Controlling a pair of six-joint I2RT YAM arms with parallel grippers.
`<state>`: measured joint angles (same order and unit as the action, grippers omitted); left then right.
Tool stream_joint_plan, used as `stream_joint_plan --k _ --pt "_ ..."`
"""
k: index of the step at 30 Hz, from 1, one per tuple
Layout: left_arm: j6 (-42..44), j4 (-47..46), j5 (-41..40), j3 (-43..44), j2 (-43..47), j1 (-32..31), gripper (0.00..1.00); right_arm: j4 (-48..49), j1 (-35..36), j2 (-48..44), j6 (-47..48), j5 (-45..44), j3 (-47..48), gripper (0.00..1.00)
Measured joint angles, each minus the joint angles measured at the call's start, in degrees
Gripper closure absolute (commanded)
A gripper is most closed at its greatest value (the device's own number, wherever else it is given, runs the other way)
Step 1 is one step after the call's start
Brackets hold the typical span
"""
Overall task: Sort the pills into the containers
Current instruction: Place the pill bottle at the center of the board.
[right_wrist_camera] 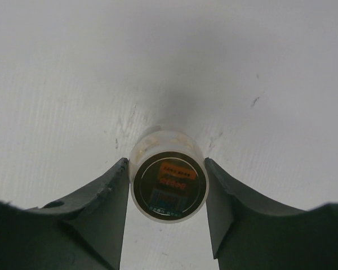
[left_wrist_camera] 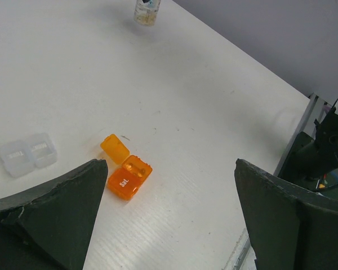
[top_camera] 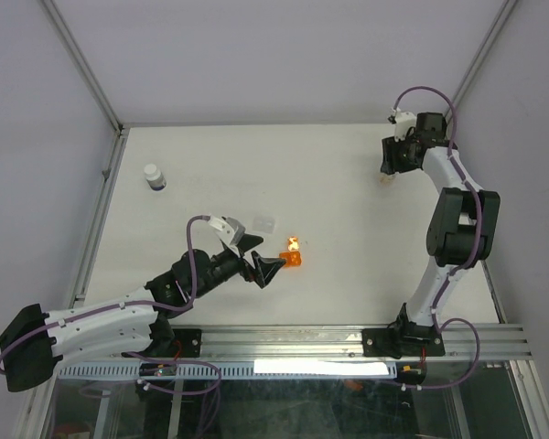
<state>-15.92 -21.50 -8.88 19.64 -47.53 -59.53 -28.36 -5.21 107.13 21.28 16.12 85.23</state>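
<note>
A small translucent orange container (left_wrist_camera: 124, 181) marked "Sat" lies on the white table with its lid (left_wrist_camera: 114, 148) flipped open. No pills show in its open compartment. My left gripper (left_wrist_camera: 172, 211) hovers open just near of it, nothing between the fingers; from above it (top_camera: 270, 254) stands just left of the orange container (top_camera: 293, 255). At the far right, my right gripper (right_wrist_camera: 168, 169) is shut on an upright clear vial (right_wrist_camera: 168, 183) with a dark cap, and pale pills (right_wrist_camera: 153, 139) show through its wall. The top view shows that gripper (top_camera: 388, 170) over the vial (top_camera: 384, 180).
A clear two-cell plastic box (left_wrist_camera: 28, 153) lies left of the orange one, also seen from above (top_camera: 265, 222). A white bottle with a dark band (top_camera: 154, 176) stands at the far left. Metal frame rails (top_camera: 110, 174) border the table's left and near edges.
</note>
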Motion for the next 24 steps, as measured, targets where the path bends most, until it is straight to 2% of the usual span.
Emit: stream_joint_plan --k 6,11,15,19,24 --pt "-0.35 0.15 0.28 -0.20 0.17 0.00 0.01 -1.68 -1.90 4.79 -0.39 -1.99 2.91 0.37" --pt "-0.55 0.17 0.72 -0.20 -0.26 0.00 0.01 -3.23 -2.84 5.25 -0.68 -1.64 3.19 0.25" --pt "-0.55 0.20 2.14 -0.20 -0.96 0.00 0.01 -3.37 -2.91 4.98 -0.87 -0.39 3.30 0.06" --pt "-0.55 0.11 3.78 -0.20 -1.01 0.00 0.01 -3.26 -2.97 1.49 -0.52 0.87 1.44 0.03" --pt "-0.24 -0.92 6.86 -0.20 -1.57 0.00 0.02 -3.04 -3.08 -10.58 -0.04 7.04 -3.50 0.03"
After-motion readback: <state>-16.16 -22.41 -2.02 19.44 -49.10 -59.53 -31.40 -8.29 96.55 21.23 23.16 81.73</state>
